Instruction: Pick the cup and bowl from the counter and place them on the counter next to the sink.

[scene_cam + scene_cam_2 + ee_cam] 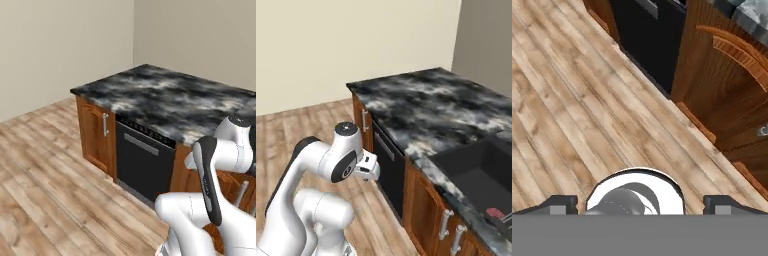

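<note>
Bench (165, 97): dark grey-black marble top with white veining, set over wooden cabinets; its surface as seen from both base views carries no cup or bowl within the pictured stretch, so where those two lie cannot be told.

Sink (476, 177): dark sunken basin let into the bench at the right of the right base view; a small reddish item (495, 213) lies at its near right corner, too small to identify.

Dishwasher (144, 162): black front panel with a grey bar handle, under the bench, between wooden cabinet doors.

Cabinet door (95, 132): brown wood, vertical metal handle, left of the dishwasher.

Hand (640, 204): released, the two dark tips standing wide apart at the bottom of the hand view, nothing between them; it points down at the floor just in front of the cabinets.

Floor (577, 110): light wood planks.

Arm (331, 165): folded, beside the bench front, above the level of the top.
</note>
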Controlling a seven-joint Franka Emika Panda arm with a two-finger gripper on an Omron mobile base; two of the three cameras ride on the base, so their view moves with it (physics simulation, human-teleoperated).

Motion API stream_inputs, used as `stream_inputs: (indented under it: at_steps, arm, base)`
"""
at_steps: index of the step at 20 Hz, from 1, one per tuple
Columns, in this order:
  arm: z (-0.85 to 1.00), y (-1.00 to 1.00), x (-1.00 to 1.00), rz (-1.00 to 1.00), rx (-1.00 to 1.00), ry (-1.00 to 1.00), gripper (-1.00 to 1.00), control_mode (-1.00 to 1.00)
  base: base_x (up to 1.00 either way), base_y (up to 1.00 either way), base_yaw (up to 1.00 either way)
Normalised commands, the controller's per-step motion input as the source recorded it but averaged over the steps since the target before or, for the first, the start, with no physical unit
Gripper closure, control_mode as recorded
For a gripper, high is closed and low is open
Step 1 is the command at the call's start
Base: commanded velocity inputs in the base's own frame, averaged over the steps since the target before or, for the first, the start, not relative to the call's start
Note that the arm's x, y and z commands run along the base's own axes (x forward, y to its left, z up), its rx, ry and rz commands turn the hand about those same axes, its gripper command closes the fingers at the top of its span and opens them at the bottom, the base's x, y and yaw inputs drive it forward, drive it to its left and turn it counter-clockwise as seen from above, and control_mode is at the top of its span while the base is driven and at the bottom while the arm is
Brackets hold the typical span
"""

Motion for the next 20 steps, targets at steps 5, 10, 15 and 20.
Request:
stream_inputs:
  at_steps: [5, 10, 15, 20]
  arm:
    - [0.0, 0.0, 0.0, 0.0, 0.0, 0.0, -1.0, 1.0]
    - [0.0, 0.0, 0.0, 0.0, 0.0, 0.0, -1.0, 1.0]
    - [0.0, 0.0, 0.0, 0.0, 0.0, 0.0, -1.0, 1.0]
    - [0.0, 0.0, 0.0, 0.0, 0.0, 0.0, -1.0, 1.0]
  base:
    - [0.0, 0.12, 1.0]
    - [0.0, 0.09, 1.0]
    - [0.01, 0.04, 1.0]
    - [0.35, 0.0, 0.99]
